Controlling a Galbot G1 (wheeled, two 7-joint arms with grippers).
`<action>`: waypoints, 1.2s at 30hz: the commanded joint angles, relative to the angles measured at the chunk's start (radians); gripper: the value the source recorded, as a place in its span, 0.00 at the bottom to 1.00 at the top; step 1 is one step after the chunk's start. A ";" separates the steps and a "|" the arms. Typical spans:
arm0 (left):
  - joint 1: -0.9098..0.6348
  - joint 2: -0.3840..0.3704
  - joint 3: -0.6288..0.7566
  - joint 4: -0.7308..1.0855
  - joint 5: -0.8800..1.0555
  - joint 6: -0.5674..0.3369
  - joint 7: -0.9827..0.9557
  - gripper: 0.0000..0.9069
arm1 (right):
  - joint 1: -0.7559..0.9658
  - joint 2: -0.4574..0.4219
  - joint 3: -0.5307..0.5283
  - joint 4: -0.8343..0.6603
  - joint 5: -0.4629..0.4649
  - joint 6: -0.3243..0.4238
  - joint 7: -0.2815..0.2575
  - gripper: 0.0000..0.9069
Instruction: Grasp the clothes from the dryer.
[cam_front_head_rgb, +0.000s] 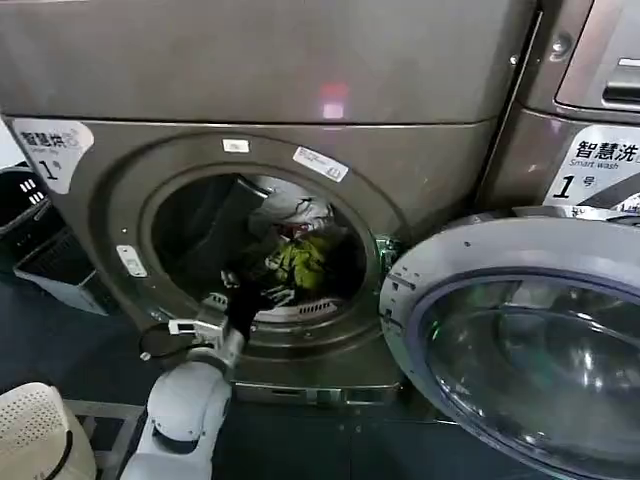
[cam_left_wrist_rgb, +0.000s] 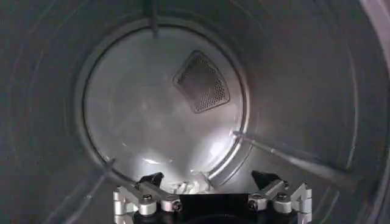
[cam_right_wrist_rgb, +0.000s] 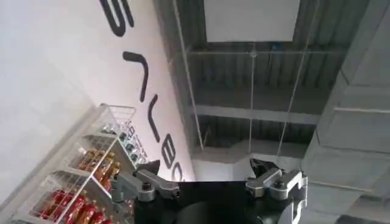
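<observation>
Inside the dryer (cam_front_head_rgb: 440, 170) drum: left gripper (cam_left_wrist_rgb: 207, 178), jaws wide, holding nothing. Clothes (cam_front_head_rgb: 300, 255) heaped at drum's 4 o'clock. Right gripper (cam_right_wrist_rgb: 204, 167) aimed at ceiling, jaws wide, empty.

The left arm (cam_front_head_rgb: 185, 400) is white and reaches up and forward, and its dark wrist goes in through a round opening. The left gripper (cam_left_wrist_rgb: 208, 179) has its jaws wide apart with nothing between them. The right gripper (cam_right_wrist_rgb: 204, 171) points up, jaws apart and empty.
</observation>
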 joint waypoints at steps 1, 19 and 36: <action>-0.048 0.000 0.005 0.041 0.530 -0.126 0.049 1.00 | 0.000 0.002 -0.001 0.005 -0.004 -0.001 0.004 1.00; -0.339 -0.024 -0.002 0.230 1.019 -0.292 0.485 1.00 | -0.018 0.008 0.018 0.017 -0.006 -0.002 0.000 1.00; -0.529 -0.057 -0.044 0.413 0.986 -0.402 1.169 1.00 | -0.015 0.010 0.006 0.023 -0.019 -0.001 -0.001 1.00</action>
